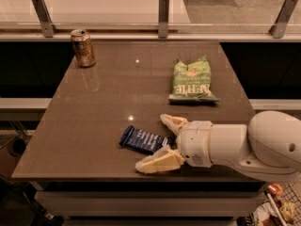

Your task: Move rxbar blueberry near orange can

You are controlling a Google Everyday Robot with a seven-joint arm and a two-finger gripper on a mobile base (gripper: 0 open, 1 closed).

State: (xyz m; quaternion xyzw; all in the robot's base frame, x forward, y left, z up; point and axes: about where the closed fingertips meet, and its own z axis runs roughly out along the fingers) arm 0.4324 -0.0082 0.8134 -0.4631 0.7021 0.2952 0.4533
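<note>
Inspecting the brown table (94,112), we find the rxbar blueberry (142,139) lying flat on it. The gripper (154,142) is spread wide, one finger on either side of the bar's right end. The orange can (83,47) stands well apart, behind and left of the bar; a green chip bag (192,80) lies behind and right of it.

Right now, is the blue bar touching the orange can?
No, the rxbar blueberry lies by the front edge between the gripper's open fingers; the orange can stands far off at back left.

table (103,126) | rxbar blueberry (141,139), orange can (83,47), chip bag (191,80) | pincer (150,143) at front edge
</note>
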